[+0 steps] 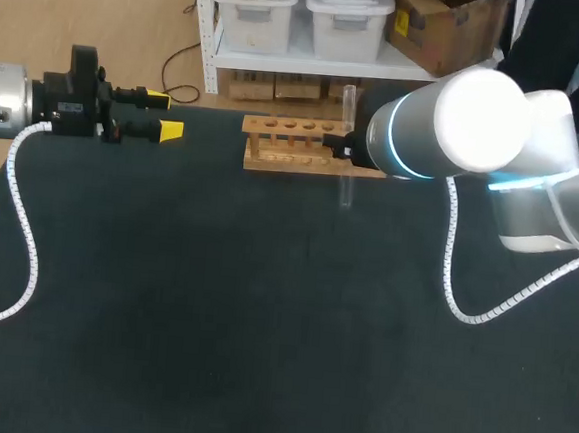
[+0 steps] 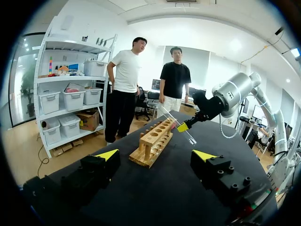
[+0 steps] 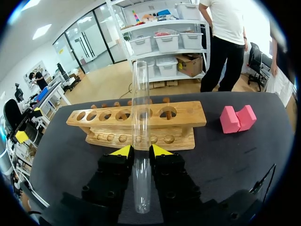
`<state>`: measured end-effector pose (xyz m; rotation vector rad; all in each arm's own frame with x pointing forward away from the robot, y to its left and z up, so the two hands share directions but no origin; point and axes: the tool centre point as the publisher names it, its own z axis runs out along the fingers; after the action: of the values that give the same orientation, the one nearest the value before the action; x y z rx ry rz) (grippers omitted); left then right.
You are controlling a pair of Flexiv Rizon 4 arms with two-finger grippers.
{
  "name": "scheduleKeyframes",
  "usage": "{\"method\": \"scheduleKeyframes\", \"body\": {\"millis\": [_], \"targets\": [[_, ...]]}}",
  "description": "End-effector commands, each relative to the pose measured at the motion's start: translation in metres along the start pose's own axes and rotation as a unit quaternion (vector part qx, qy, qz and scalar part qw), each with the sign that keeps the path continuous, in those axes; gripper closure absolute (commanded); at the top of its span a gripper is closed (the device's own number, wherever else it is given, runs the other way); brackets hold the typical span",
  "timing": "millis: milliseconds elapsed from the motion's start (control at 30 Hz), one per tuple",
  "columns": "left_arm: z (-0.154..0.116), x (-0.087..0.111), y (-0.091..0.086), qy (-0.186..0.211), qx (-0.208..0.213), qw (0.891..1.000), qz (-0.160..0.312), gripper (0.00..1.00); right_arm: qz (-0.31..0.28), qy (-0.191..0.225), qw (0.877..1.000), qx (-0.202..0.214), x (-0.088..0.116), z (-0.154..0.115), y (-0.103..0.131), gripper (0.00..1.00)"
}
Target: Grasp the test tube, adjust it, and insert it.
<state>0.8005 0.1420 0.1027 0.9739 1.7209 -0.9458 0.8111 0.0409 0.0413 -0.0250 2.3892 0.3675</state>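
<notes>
So, head view first: the clear glass test tube (image 1: 347, 186) is off the black table (image 1: 262, 305), pinched around its middle by the right gripper (image 1: 343, 147). It's up at about 1 o'clock on the table, just in front of the right end of the wooden rack with a row of round holes (image 1: 286, 128), which sits at 12 o'clock. The tube looks well off upright from here. I'd say that's the adjust step still unfinished, since it needs to point down to go in. The left gripper (image 1: 165, 114) is parked at 10 o'clock, well apart from everything, probably just to keep clear.

Left wrist view: the left gripper (image 2: 155, 155) has its fingers spread wide with nothing between them. Ahead of it at 12 o'clock is the rack (image 2: 153, 141), and at about 1 o'clock the right gripper (image 2: 183, 126) has the tube (image 2: 190, 137), which reads as tilted from this side (so well off plumb, I think).

Right wrist view: the right gripper (image 3: 141, 150) is clamped on the tube (image 3: 140, 108), a yellow tip on each side of the glass. The rack (image 3: 183, 120) is dead ahead at 12 o'clock, with the tube crossing in front of its top row of holes. A pink notched foam-looking block (image 3: 238, 118) sits at about 2 o'clock, beside the rack's end. Holding mid-tube leaves the lower end free to enter a hole. My guess is the next move needs it lined up over one, and a leaning tube could catch the rim.
</notes>
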Motion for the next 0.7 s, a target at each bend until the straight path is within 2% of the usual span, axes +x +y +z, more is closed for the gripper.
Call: {"method": "scheduleKeyframes", "body": {"millis": [33, 700], "targets": [[-0.0003, 0.0013, -0.0006, -0.002, -0.001, 1.0, 0.001, 0.0, 0.0, 0.004, 1.0, -0.005, -0.0004, 0.0034, -0.0033, 1.0], [-0.0003, 0.0013, -0.0006, -0.002, -0.001, 1.0, 0.001, 0.0, -0.019, 0.046, 0.998, -0.036, 0.0055, 0.007, -0.0063, 1.0]]}}
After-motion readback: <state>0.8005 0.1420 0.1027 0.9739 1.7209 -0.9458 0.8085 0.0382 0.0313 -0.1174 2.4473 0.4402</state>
